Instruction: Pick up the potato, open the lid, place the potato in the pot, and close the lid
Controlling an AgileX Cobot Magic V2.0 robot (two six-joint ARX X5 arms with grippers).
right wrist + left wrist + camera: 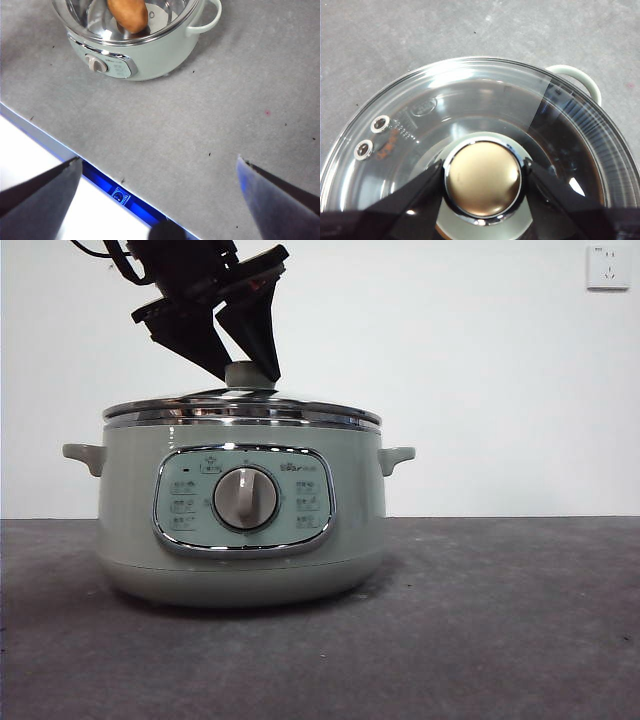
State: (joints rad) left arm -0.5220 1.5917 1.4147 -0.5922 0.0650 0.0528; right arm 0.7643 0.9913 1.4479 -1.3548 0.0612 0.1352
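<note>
The pale green pot (130,530) stands on the grey table with its glass lid (240,408) seated on the rim. My left gripper (250,373) comes down from above, and its jaws press both sides of the lid's knob (482,177), as the left wrist view shows. The orange-brown potato (128,14) lies inside the pot (160,55), visible in the right wrist view. My right gripper (159,160) hangs open and empty, high over the table's near edge, well away from the pot.
A white wall socket (608,267) sits high on the back wall at the right. The grey table (500,620) stretches to the right of the pot. Its edge with a blue strip (115,192) lies under my right gripper.
</note>
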